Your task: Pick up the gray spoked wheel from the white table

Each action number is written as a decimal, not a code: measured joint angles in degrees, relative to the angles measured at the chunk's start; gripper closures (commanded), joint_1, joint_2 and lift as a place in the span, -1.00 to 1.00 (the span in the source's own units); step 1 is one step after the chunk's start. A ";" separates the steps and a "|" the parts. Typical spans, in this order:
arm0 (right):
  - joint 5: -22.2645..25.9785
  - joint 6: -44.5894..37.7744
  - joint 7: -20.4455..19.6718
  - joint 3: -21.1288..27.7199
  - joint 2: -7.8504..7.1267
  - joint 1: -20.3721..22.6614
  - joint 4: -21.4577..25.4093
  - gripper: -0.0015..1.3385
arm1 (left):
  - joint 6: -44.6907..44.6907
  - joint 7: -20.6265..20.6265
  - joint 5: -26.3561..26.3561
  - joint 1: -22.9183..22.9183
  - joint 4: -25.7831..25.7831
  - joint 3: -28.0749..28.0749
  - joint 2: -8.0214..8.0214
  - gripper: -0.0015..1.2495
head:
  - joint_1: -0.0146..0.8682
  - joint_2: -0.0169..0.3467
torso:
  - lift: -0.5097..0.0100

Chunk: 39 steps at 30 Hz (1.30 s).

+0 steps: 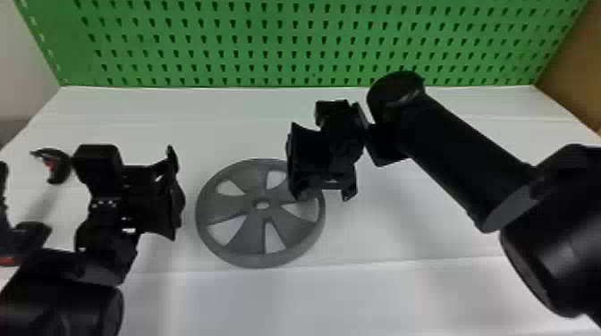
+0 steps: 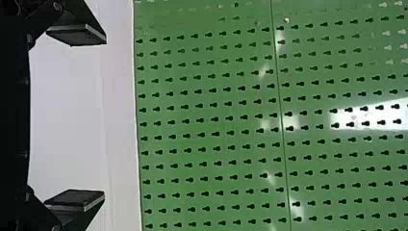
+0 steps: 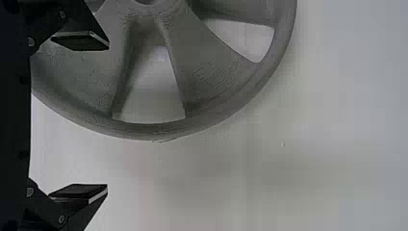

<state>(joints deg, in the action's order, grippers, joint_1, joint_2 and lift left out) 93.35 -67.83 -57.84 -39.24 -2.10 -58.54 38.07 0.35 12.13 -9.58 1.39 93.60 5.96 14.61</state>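
Note:
The gray spoked wheel [image 1: 243,201] lies flat on the white table [image 1: 429,241]. My right gripper [image 1: 327,194] is above the wheel's right side in the head view. In the right wrist view the right gripper [image 3: 106,117] stands open and holds nothing; one finger overlaps the wheel [image 3: 207,77], the other is past its rim over bare table. To the wheel's left is my left gripper [image 1: 145,196], away from the rim. The left gripper [image 2: 105,118] is also open in the left wrist view, with nothing between its fingers.
A green perforated panel [image 1: 277,42] rises along the table's back edge. The right forearm [image 1: 469,156] crosses over the right part of the table. At the far right stands a brown side wall [image 1: 577,67].

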 measured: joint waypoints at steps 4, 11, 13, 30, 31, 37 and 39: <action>1.13 1.65 -1.12 0.40 0.37 0.00 -0.60 -0.64 | 0.00 0.00 0.00 -0.11 0.00 0.09 -0.01 -0.76 | 0.77 -0.90 | 0.59; 0.69 2.80 -1.41 1.53 0.59 0.18 -0.74 -0.64 | 0.00 0.00 0.00 -0.15 0.00 0.15 -0.01 -0.76 | 0.77 -0.90 | 0.59; 0.10 2.91 -1.40 1.80 0.60 0.23 -0.74 -0.64 | 0.00 0.00 0.00 -0.15 0.00 0.16 -0.01 -0.76 | 0.77 -0.90 | 0.59; -2.99 4.77 -0.52 1.65 0.89 1.61 -0.94 -0.64 | 0.00 0.09 -0.06 -0.52 0.00 0.51 -0.01 -0.76 | 0.77 -0.90 | 0.59; -3.50 4.84 0.55 1.88 0.94 1.77 -1.10 -0.64 | 0.00 0.12 -0.07 -0.58 0.00 0.53 -0.01 -0.76 | 0.77 -0.90 | 0.59; -7.12 5.37 7.28 2.43 1.28 2.36 -2.76 -0.64 | 0.00 0.30 -0.17 -0.69 0.00 0.67 -0.02 -0.76 | 0.77 -0.90 | 0.59; -8.26 5.67 8.35 2.30 1.38 2.42 -3.27 -0.64 | 0.00 0.38 -0.17 -0.73 0.00 0.74 -0.02 -0.76 | 0.77 -0.90 | 0.59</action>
<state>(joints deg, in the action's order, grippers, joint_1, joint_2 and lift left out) 85.10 -62.16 -49.49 -36.93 -0.71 -56.12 34.81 0.35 12.50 -9.75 0.66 93.61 6.70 14.59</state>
